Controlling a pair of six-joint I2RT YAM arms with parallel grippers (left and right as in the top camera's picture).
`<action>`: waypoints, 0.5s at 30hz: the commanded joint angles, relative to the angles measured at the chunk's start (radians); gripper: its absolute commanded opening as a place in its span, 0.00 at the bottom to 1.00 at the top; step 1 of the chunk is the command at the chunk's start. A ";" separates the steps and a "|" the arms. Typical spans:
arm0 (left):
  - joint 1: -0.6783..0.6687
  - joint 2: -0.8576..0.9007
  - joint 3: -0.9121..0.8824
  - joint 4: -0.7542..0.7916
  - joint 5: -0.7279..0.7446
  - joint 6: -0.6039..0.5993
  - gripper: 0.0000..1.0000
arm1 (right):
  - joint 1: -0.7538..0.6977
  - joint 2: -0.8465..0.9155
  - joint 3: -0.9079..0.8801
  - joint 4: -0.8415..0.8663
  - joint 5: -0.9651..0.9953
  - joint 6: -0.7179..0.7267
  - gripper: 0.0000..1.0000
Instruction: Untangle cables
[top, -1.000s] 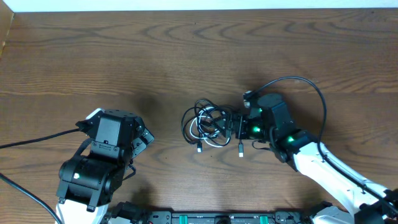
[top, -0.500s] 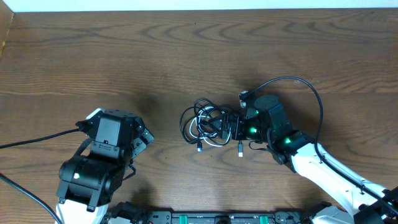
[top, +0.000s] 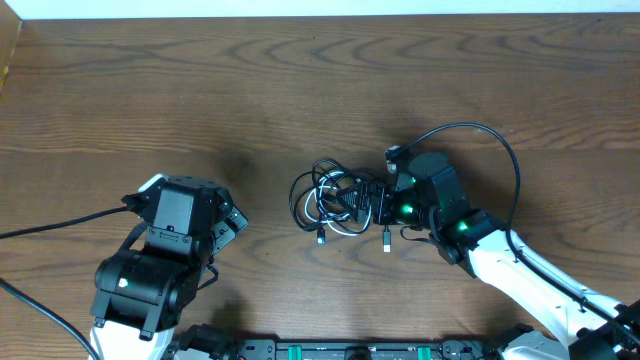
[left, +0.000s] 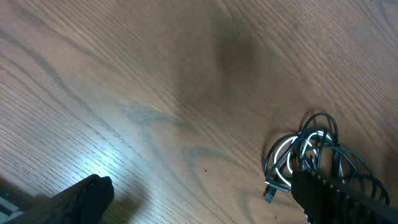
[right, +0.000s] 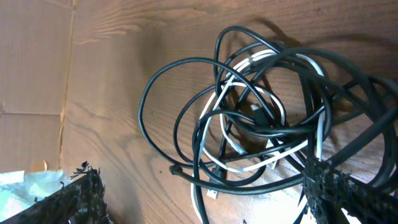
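Observation:
The cables (top: 333, 199) lie in one tangled heap of black loops and one white cord at the table's middle, with plugs sticking out at the front (top: 320, 238). My right gripper (top: 380, 207) is open at the heap's right edge. In the right wrist view its fingers (right: 208, 196) straddle the cables (right: 249, 118), and the right finger overlaps some black loops. My left gripper (top: 226, 222) is open and empty, well to the left of the heap. The left wrist view (left: 205, 199) shows the cables (left: 311, 152) beside its right finger.
The wooden table (top: 300, 90) stretches far behind the heap. The right arm's own thick black cable (top: 500, 140) arcs over the table to the right. Another black arm cable (top: 60, 225) runs in from the left edge.
My right gripper has crept slightly left, closer onto the heap's right edge. The left arm and the heap have not moved.

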 joint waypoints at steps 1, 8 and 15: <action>0.004 0.003 -0.009 -0.005 -0.003 0.016 0.98 | 0.005 0.001 0.018 -0.008 0.015 -0.013 0.99; 0.004 0.003 -0.009 -0.005 -0.002 0.016 0.98 | 0.005 0.001 0.018 -0.022 0.030 -0.013 0.99; 0.004 0.003 -0.009 -0.005 -0.003 0.016 0.98 | 0.005 0.001 0.018 -0.026 0.029 -0.013 0.99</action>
